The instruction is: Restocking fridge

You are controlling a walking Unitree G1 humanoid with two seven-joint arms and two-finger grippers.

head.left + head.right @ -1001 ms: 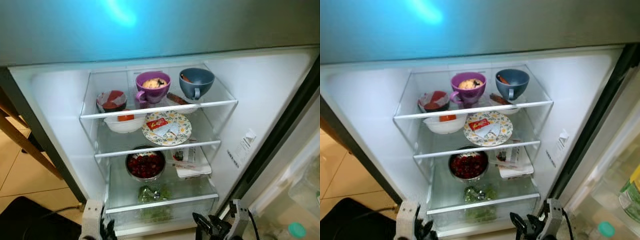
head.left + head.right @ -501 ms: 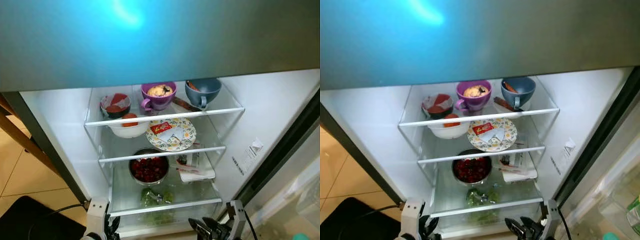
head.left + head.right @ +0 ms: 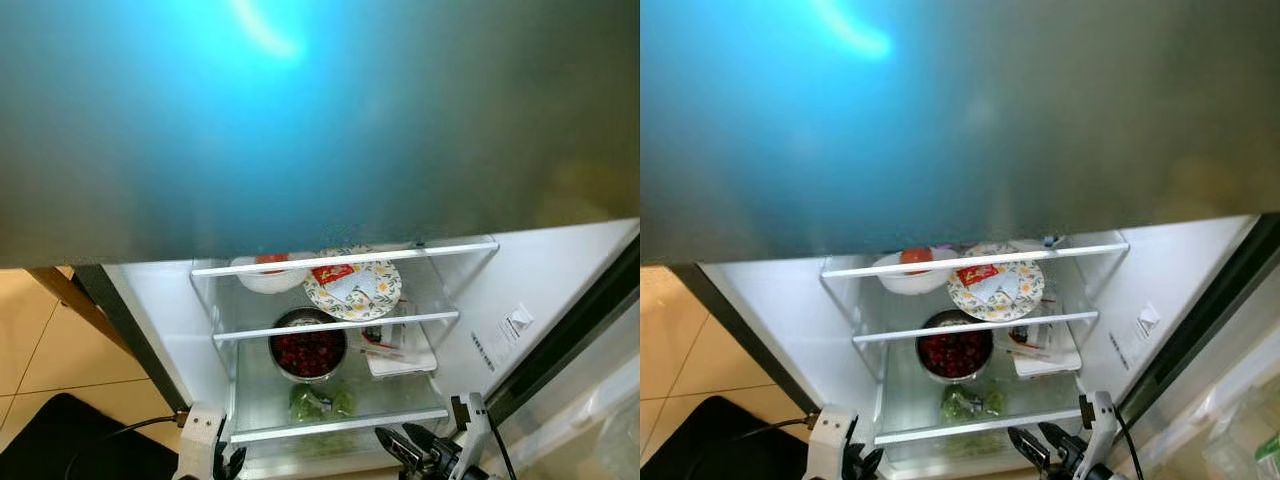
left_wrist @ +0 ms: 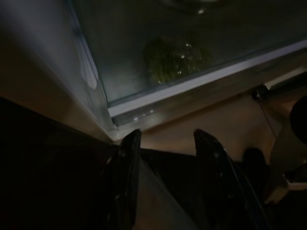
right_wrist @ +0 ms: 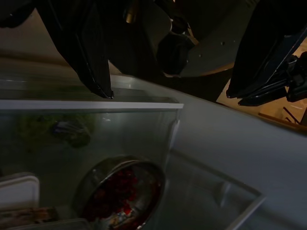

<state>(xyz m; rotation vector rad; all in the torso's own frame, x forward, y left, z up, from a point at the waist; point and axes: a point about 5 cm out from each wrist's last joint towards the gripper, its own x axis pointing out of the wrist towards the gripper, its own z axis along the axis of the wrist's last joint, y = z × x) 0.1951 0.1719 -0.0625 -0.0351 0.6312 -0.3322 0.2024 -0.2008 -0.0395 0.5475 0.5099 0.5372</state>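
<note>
Fridge (image 3: 560,290) stands open before us; upper part hidden behind blurred blue-grey surface. Middle shelf: white bowl (image 3: 268,278) at left, patterned plate (image 3: 352,290) just right of it. Lower shelf: metal bowl of red berries (image 3: 308,350), white tray (image 3: 402,358) at its right. Bottom level: bag of greens (image 3: 320,402). We hold left gripper (image 4: 165,143) low at near left corner, fingers parted, empty. Right gripper (image 5: 168,91) low at near right, fingers spread wide, empty.
</note>
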